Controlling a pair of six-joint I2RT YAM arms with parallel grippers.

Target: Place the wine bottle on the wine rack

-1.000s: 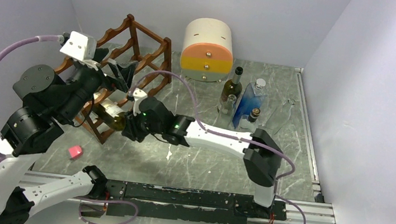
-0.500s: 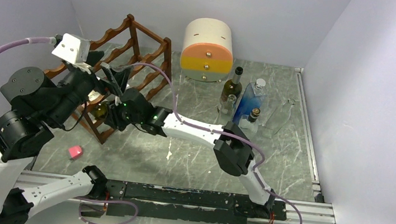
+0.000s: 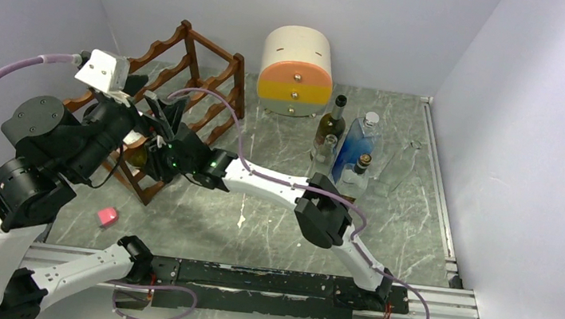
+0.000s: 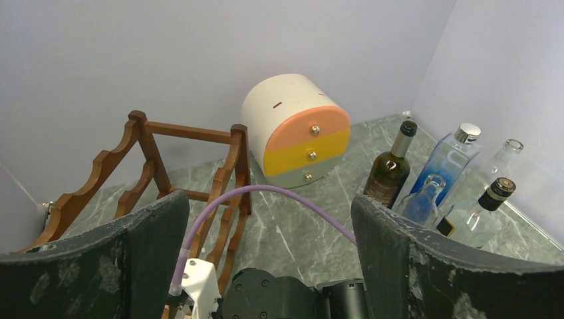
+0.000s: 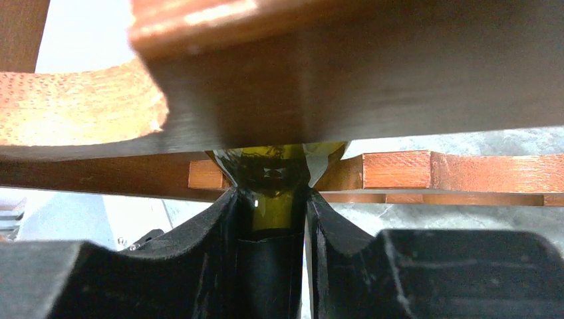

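The wine rack, a reddish-brown wooden frame with scalloped rails, stands at the far left; it also shows in the left wrist view. My right gripper reaches into its lower front and is shut on the neck of the green wine bottle. The bottle's shoulder lies under a rack rail, and its body is mostly hidden in the top view. My left gripper hovers open just above the right wrist, with nothing between its fingers.
A cream-and-orange drawer box stands at the back. Several upright bottles cluster at the right of centre. A small pink object lies near the front left. Walls close in on the left, the back and the right.
My right arm has pushed the bottle leftward, deeper into the rack. The left arm drew back slightly to the left and stayed open.
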